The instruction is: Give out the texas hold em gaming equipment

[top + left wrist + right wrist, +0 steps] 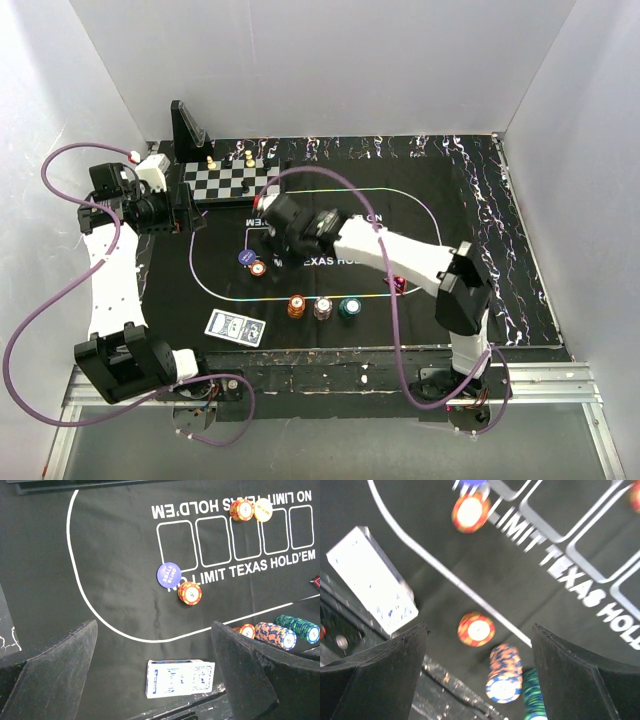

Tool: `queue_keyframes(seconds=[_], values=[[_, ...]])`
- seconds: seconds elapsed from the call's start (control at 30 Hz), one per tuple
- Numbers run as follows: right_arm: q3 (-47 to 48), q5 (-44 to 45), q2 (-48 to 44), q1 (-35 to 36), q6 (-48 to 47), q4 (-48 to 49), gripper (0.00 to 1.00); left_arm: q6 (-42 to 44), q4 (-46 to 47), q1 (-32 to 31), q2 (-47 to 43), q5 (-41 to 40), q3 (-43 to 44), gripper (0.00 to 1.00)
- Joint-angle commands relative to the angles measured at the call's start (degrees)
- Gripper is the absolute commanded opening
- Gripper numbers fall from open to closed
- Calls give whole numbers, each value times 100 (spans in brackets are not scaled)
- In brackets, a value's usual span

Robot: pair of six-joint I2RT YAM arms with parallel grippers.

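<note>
Black felt mat (440, 200) over the bench (330, 362), printed with a white oval and a row of card boxes, evidently the layout for dealing pieces out. Along the near line: orange stack (296, 306), white-pink stack (323, 308) and teal stack (348, 307) in a row, just beside one another, probably kept there as the supply within easy reach of both arms. Card deck (236, 327) face down outside the oval, near the front edge. Inside the oval: blue disc (168, 573) with a small stack of orange chips (190, 592) just beside it, reads as one seat served. Across the boxes, second small stack of orange chips (243, 510) touching a yellow disc (263, 509), likewise. Red marker (399, 286) by the line, right of the stacks. Right end effector (479, 635) above the oval's left part, fingers spread wide, nothing between them, view blurred. Left end effector (154, 635) at the mat's left edge, equally wide and empty. Chessboard (232, 180) with pieces at the far left, black stand (188, 125) behind it, outside the job but close beside the left end effector. Right arm (400, 255) stretched across mid-mat, screening the far pair from above.
</note>
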Motion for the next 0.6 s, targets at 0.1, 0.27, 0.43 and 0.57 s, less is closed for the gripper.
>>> queue_keyframes(seconds=[0.1, 0.27, 0.43, 0.57], values=[[-931, -174, 243, 612, 343, 73, 91, -22, -41, 43, -342, -38, -95, 98], [-984, -157, 428, 674, 361, 117, 91, -39, -77, 43, -342, -29, -8, 98], [-897, -166, 612, 674, 282, 144, 92, -13, -94, 43, -342, -55, 28, 98], [-817, -368, 762, 674, 264, 161, 93, 22, -77, 43, -351, -117, 2, 98]])
